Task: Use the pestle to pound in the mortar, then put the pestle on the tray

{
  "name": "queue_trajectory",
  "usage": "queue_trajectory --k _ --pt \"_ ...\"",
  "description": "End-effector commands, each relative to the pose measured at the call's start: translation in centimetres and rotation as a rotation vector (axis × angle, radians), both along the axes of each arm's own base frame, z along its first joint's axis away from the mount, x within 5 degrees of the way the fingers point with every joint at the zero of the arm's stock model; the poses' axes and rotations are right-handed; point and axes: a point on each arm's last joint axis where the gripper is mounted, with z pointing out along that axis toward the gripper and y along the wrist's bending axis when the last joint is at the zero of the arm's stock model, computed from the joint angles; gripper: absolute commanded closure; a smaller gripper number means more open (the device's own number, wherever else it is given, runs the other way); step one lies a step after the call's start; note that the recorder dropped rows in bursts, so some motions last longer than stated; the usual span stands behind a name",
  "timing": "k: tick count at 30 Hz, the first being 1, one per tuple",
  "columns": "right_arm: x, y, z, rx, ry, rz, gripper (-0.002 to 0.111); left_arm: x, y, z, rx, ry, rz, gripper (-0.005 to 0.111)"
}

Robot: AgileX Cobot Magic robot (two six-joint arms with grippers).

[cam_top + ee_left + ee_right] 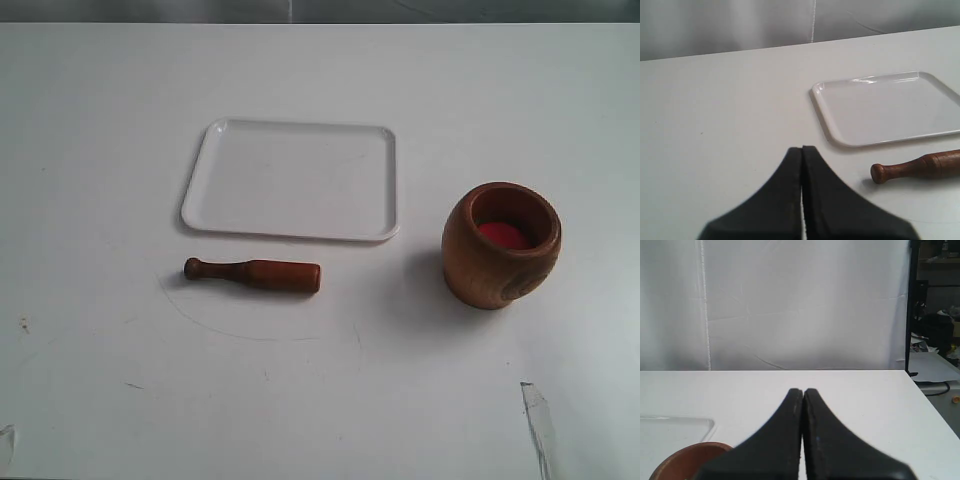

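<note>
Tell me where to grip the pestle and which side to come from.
Probably best to grip the pestle on its thin handle just inside the knob, coming straight down with jaws across the shaft. It lies flat on the table, and holding that end leaves the thick end free for the mortar.

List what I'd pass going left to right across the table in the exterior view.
pestle → mortar. The tray is left out: it lies behind the pestle over the same stretch, so its place in the order is unclear.
</note>
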Motion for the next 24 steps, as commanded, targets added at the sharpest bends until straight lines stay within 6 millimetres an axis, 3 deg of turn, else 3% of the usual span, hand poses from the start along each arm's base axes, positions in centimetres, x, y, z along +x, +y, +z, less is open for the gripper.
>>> queue_trajectory --k 1,24 --pt "-0.01 -0.04 -0.14 -0.003 0.004 -0.006 0.108 0.01 -0.07 0.01 -0.015 -0.004 -0.006 0.107" --pt "-0.01 -0.04 -0.12 0.0 0.002 -0.007 0.108 0.01 -0.07 0.01 -0.015 -0.004 -0.006 0.107"
